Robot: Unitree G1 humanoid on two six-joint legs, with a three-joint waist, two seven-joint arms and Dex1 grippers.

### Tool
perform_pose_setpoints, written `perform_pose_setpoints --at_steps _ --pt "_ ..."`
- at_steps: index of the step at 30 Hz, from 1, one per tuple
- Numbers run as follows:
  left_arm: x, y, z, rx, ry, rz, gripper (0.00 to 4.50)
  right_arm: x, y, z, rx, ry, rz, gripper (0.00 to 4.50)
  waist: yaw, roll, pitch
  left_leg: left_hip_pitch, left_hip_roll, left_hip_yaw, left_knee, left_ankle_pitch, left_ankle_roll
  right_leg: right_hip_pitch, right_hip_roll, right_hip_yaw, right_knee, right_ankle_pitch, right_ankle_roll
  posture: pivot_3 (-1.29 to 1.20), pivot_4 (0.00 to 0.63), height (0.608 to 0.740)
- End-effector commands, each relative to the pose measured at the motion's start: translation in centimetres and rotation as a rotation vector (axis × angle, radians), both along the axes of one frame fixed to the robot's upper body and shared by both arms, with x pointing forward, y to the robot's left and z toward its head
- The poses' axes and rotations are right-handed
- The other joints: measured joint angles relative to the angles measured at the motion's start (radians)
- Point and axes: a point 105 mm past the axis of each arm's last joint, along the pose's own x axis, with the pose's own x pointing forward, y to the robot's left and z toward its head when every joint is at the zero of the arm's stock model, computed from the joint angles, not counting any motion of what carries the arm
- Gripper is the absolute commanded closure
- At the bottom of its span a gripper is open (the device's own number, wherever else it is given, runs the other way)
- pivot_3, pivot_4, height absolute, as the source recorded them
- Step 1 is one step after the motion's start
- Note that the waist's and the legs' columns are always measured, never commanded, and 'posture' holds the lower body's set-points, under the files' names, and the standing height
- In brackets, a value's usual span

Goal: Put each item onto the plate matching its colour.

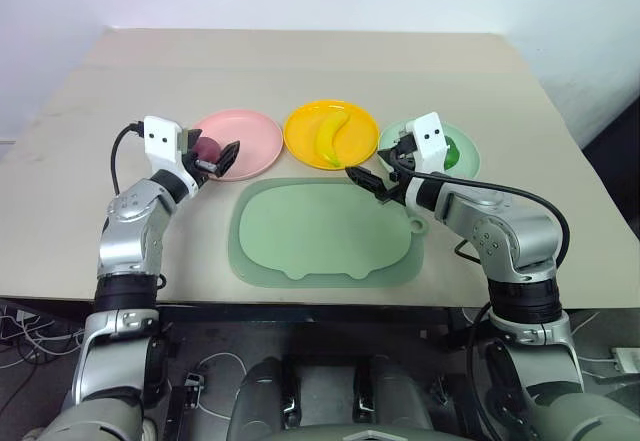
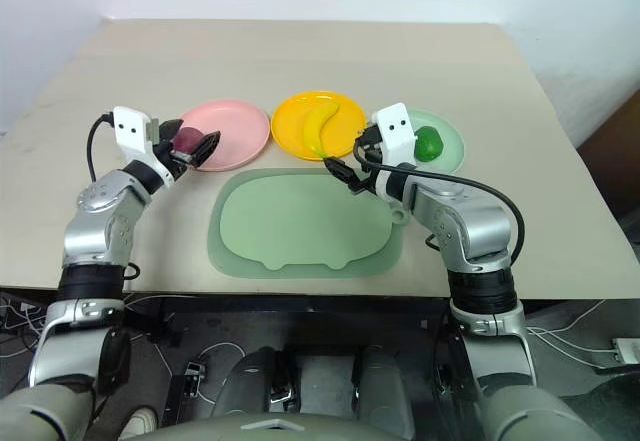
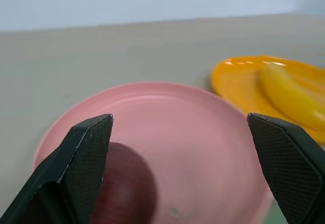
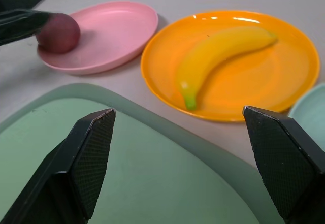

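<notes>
Lifting the left hand (image 1: 222, 159), fingers spread, clear of the maroon ball (image 1: 206, 148) at the pink plate's (image 1: 250, 133) nine o'clock avoids nudging it; right hand (image 1: 375, 183) also gapes empty.

Bright, even overhead light, soft short shadows under the arms, white glare on the yellow plate (image 4: 231, 66) rim, left wrist view blurred close up.

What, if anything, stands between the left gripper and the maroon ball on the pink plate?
Nothing visible. The left gripper is open, and the maroon ball lies on the pink plate right beside one of its fingers, with no other object in between.
</notes>
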Motion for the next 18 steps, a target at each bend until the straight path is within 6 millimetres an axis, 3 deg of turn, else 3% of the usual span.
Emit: perform_pose_setpoints --at_steps 1,5,12,18 --pt "-2.6 -0.9 3.3 -0.014 -0.16 -0.089 0.06 -1.0 0.0 2.3 0.066 -0.119 0.037 0.23 0.002 0.0 0.0 0.0 0.0 0.0 0.0 0.0 0.0 0.0 0.0 0.0 0.0 0.0 0.0 0.0 0.15 0.695" --pt "-5.4 -1.2 3.5 -0.019 -0.21 -0.18 0.06 -2.0 -0.5 3.3 0.116 -0.234 0.049 0.23 0.003 0.0 0.0 0.0 0.0 -0.001 0.0 0.0 0.0 0.001 0.0 0.0 0.0 0.0 0.0 0.0 0.15 0.695" --pt "-10.0 0.1 2.4 -0.046 -0.158 -0.289 0.06 -4.4 -1.1 1.4 0.175 -0.201 0.183 0.23 0.001 0.0 0.0 0.001 0.001 -0.001 0.0 -0.001 0.0 0.001 0.0 0.0 -0.001 0.0 0.0 0.0 0.15 0.695" --pt "-11.1 2.5 0.8 -0.031 -0.102 -0.244 0.06 -5.7 -0.4 1.5 0.217 -0.186 0.292 0.23 0.005 0.0 0.0 0.001 0.0 -0.002 0.001 -0.001 0.001 0.002 -0.001 0.0 -0.001 0.0 0.0 0.0 0.15 0.695"
